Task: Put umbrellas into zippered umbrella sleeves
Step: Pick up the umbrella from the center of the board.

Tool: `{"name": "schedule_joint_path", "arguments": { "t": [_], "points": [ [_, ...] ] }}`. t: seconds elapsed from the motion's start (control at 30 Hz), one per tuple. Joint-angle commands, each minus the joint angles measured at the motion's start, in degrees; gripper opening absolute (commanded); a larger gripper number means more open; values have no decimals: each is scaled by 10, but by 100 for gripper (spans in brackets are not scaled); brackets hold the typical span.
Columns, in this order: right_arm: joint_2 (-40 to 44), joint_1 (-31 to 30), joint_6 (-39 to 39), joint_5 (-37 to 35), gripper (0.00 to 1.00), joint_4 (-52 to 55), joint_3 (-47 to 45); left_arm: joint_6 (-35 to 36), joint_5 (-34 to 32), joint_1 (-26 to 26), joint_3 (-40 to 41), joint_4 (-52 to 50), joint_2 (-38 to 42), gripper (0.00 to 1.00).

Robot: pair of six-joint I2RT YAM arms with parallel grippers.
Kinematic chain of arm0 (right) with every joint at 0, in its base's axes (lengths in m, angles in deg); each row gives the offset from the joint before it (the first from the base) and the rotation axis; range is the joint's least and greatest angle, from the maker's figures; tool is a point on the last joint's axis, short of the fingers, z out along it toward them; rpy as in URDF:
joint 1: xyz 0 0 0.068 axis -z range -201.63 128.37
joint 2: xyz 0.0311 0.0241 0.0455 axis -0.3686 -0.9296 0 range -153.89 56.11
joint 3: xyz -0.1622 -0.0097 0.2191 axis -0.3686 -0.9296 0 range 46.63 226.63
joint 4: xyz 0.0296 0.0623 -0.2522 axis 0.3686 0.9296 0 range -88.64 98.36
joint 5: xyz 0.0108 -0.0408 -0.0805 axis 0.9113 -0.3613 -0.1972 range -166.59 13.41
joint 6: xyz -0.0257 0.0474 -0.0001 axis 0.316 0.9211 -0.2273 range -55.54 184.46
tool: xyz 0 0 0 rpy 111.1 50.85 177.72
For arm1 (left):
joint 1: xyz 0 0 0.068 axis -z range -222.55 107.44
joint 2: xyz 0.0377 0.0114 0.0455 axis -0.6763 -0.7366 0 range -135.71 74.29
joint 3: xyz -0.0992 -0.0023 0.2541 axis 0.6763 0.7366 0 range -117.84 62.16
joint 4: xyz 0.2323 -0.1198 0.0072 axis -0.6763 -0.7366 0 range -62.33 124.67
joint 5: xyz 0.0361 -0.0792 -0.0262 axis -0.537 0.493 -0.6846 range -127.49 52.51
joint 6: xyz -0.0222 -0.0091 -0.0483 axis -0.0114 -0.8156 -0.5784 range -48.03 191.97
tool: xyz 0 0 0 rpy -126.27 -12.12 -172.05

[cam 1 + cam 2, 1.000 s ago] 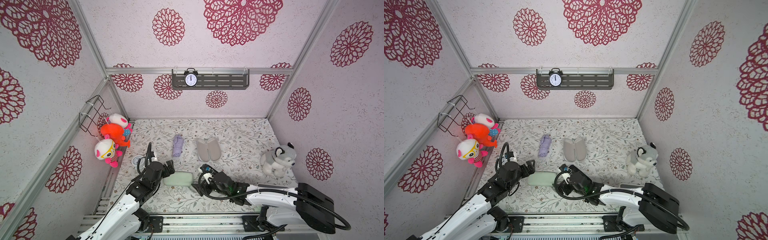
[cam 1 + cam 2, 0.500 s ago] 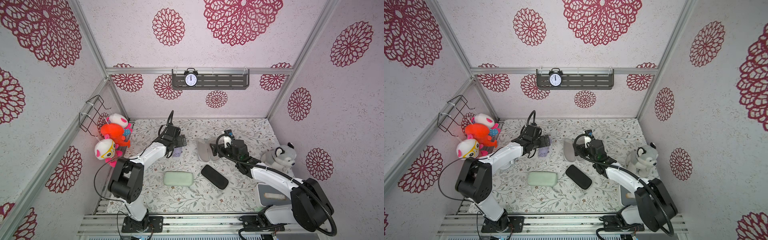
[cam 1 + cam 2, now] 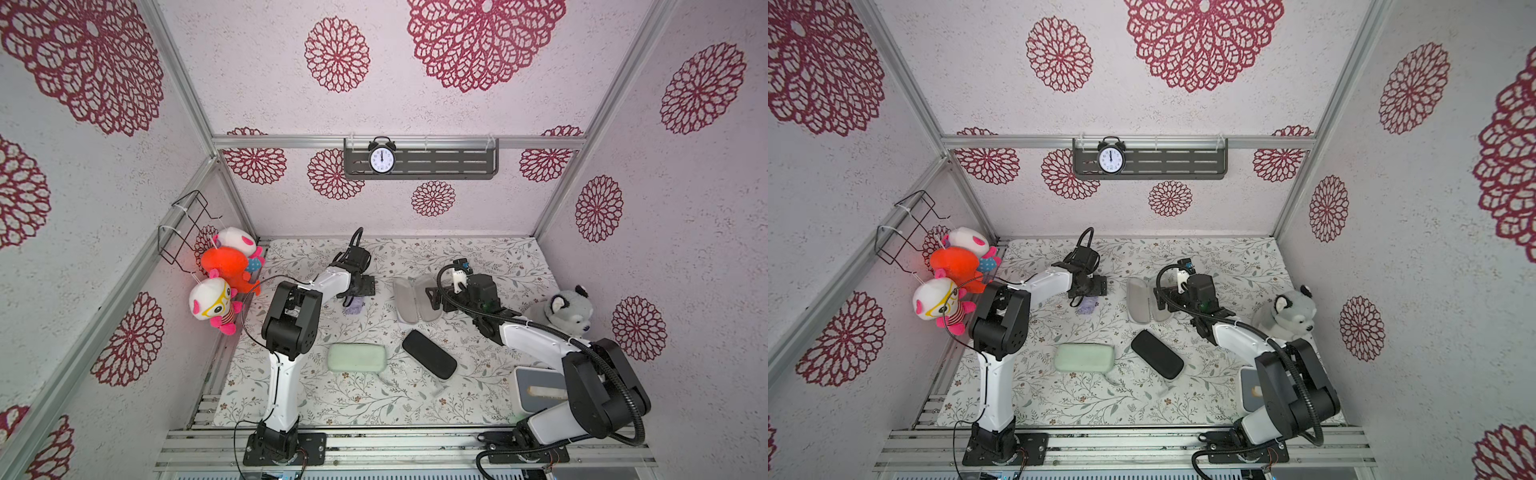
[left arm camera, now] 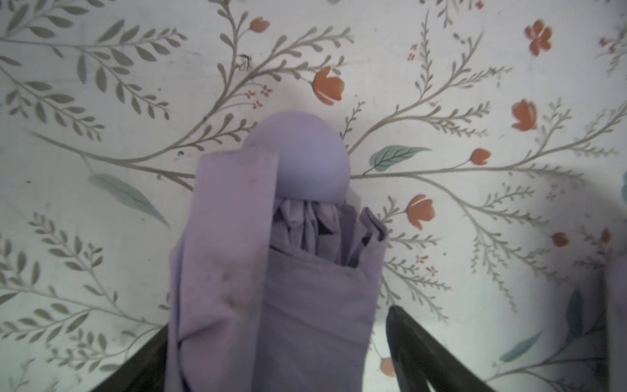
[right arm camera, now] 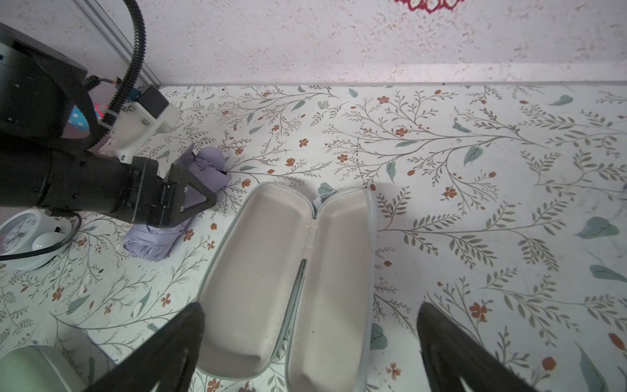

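Note:
A folded lilac umbrella (image 3: 353, 306) (image 3: 1087, 306) lies at the back left of the floral table. My left gripper (image 3: 360, 287) (image 4: 276, 322) is down over it, open, with a finger on each side. One finger (image 4: 407, 339) stands apart from the fabric (image 4: 271, 271). An open sleeve with grey lining (image 3: 415, 299) (image 5: 271, 254) lies beside it, empty. My right gripper (image 3: 434, 293) (image 5: 310, 307) hovers open over the sleeve's near end. A mint green sleeve (image 3: 357, 357) and a black sleeve (image 3: 429, 360) lie zipped shut nearer the front.
A grey plush husky (image 3: 565, 309) sits at the right wall. Plush toys (image 3: 224, 266) hang at the left wall. A white box (image 3: 536, 390) stands front right under the right arm. A round white clock (image 5: 20, 234) lies on the table by the left arm.
Both arms have swung from the front, by the mint and black sleeves, to the back of the table. The left gripper now straddles the lilac umbrella, its jaws a little narrower.

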Motion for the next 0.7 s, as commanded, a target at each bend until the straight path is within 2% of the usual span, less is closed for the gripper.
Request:
{"name": "schedule_joint_path", "arguments": {
  "t": [0.0,0.07,0.1,0.17,0.23,0.33,0.47,0.57,0.67],
  "points": [
    [-2,19,11,14,99,-23,4,3,-6,2,-12,-25,-7,80],
    [-13,28,13,25,99,-24,7,9,-13,4,-8,-20,-7,70],
    [-16,31,14,28,99,-22,9,10,-11,4,-8,-18,-8,60],
    [-19,35,13,28,99,-21,10,12,-6,2,-10,-20,-8,33],
    [-19,39,10,28,99,-20,10,12,-8,0,-6,-16,8,25],
    [-26,50,10,29,99,-16,16,8,-17,-1,13,1,65,18],
    [-46,65,16,15,99,-1,33,-13,-15,29,27,11,155,20],
    [-56,65,16,-12,99,22,50,-38,-13,76,8,2,166,26],
    [-79,65,10,-46,99,54,77,-65,10,114,-14,4,148,26]
  ]
}}
